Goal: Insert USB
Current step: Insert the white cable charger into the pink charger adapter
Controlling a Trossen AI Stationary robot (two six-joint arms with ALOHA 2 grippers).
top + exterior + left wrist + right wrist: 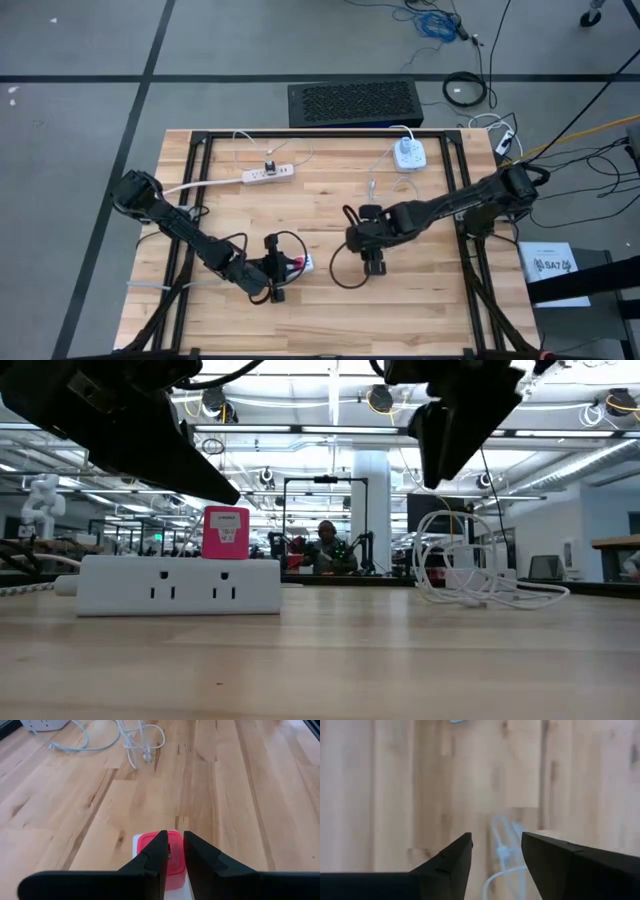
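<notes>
Two pincers share this step, and the nearer one matters first. The left pincer point(174, 837) sits right over the pink adapter point(150, 842), which is plugged upright into the white power strip point(180, 585) at the front of the worktop point(330, 320). I cannot tell whether it is clamped on the adapter or only resting against it. Its job, as I judge it, is to steady the adapter and strip so they do not slide when the plug is pushed home. It should bear down firmly and leave the port face uncovered.

Just beyond, toward the middle of the worktop, the right pincer point(496, 840) hangs with its jaws apart and holds nothing. The white cable point(504, 854) lies on the wood directly beneath the gap. The task's thing is therefore loose on the worktop, well apart from the adapter and not yet picked up.

To do this well, the right pincer should come straight down and close on the stiff connector body rather than the soft cord. The plug tip should stick out ahead of the jaws, square to them, because a crooked grip will likely jam at the port. I cannot make out which way the plug is turned.

Farther back, a second strip point(268, 173) and a white charger point(408, 155) lie near the rear edge and need no attention.
</notes>
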